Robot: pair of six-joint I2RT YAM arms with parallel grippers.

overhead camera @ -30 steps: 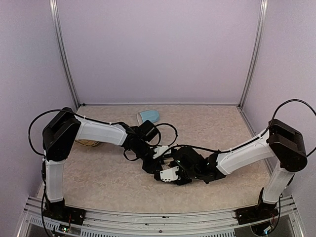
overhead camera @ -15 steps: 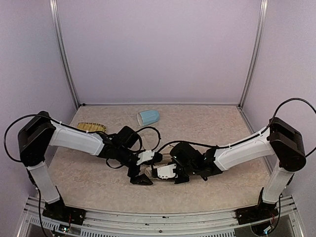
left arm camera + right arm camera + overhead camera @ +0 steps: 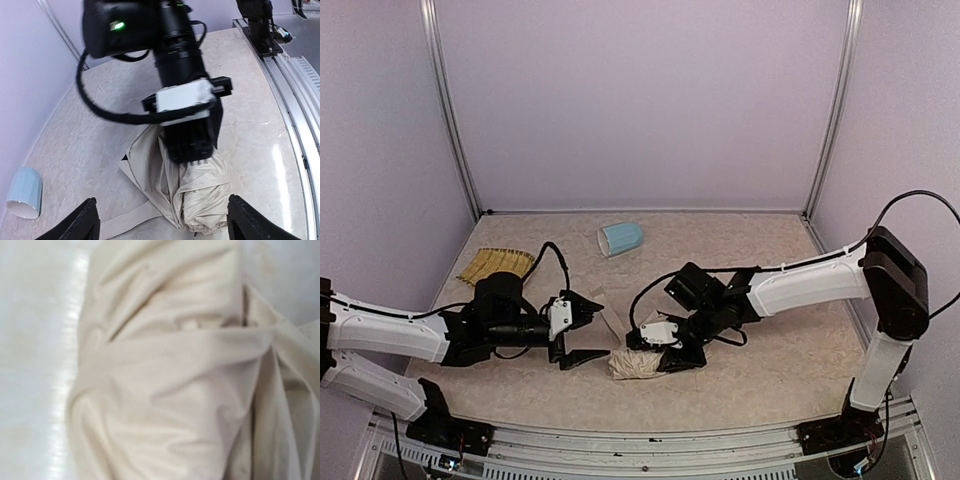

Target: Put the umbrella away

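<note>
The umbrella [image 3: 636, 364] lies as a crumpled cream-beige bundle on the table near the front middle. In the left wrist view it [image 3: 200, 197] is bunched, with its beige strap [image 3: 127, 220] trailing left. My right gripper [image 3: 672, 345] presses down into the bundle's far end, its fingers buried in gathered fabric, and it also shows in the left wrist view [image 3: 192, 142]. The right wrist view shows cream fabric [image 3: 170, 370] and some of the table top. My left gripper [image 3: 583, 330] is open and empty, just left of the umbrella, with black fingertips [image 3: 87, 220] either side of the bundle in its wrist view.
A light-blue mug [image 3: 620, 238] lies on its side at the back middle, and also shows in the left wrist view [image 3: 22, 192]. A woven yellow straw tray [image 3: 498, 264] sits at the back left. The metal rail [image 3: 295, 100] marks the table's front edge.
My left arm has drawn back to the left, away from the right gripper, and its gripper now stands open. The cream bundle, hidden under both grippers before, now shows.
</note>
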